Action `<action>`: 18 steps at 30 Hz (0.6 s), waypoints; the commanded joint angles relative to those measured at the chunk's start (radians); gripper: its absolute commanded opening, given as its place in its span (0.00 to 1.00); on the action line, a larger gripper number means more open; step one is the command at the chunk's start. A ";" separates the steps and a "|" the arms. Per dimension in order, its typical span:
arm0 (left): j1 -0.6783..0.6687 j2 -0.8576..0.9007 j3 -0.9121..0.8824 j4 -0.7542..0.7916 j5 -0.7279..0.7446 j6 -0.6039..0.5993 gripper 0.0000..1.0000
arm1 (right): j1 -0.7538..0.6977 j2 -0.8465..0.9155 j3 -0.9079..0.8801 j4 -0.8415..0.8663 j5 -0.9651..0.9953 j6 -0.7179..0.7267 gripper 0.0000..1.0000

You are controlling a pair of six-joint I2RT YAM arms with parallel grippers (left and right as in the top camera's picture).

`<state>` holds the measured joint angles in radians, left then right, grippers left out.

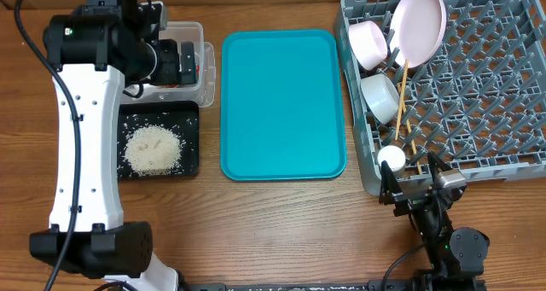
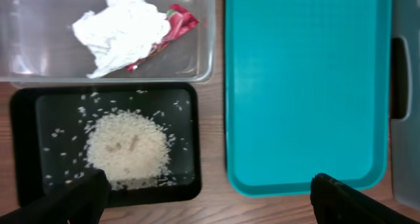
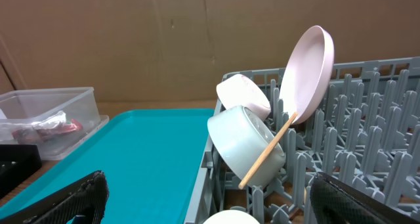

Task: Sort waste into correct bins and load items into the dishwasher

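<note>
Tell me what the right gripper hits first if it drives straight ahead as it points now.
Most likely the small white cup at the near edge of the grey rack, just ahead of the right gripper; the bowl sits behind it. Depth is unclear.

Worktop (image 1: 281,231): brown wood grain, planks running left to right in the overhead view.

Four items sit directly on it:
- Clear plastic tub (image 1: 207,69), far left, towards the back edge.
- Black tray (image 1: 189,125), shallow rim, just in front of the tub; the long sides run parallel, and contact between them cannot be told.
- Teal tray (image 1: 281,103), centre, flat, long side running front to back, with a narrow strip of wood showing between it and the tub.
- Grey dish rack (image 1: 495,95), far right, just beside the teal tray.
</note>
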<state>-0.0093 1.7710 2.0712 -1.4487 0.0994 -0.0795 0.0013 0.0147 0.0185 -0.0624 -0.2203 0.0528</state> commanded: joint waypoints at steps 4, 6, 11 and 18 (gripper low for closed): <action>0.003 -0.174 -0.002 -0.042 -0.121 0.000 1.00 | 0.004 -0.012 -0.011 0.003 0.010 0.008 1.00; 0.006 -0.245 -0.060 0.023 -0.135 -0.010 1.00 | 0.004 -0.012 -0.011 0.003 0.010 0.008 1.00; 0.016 -0.498 -0.404 0.467 -0.043 0.025 1.00 | 0.004 -0.012 -0.011 0.003 0.010 0.008 1.00; 0.016 -0.845 -0.980 1.007 0.030 0.034 1.00 | 0.004 -0.012 -0.011 0.003 0.010 0.008 1.00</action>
<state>0.0025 1.0164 1.2785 -0.5171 0.0845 -0.0681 0.0017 0.0147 0.0185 -0.0639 -0.2203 0.0528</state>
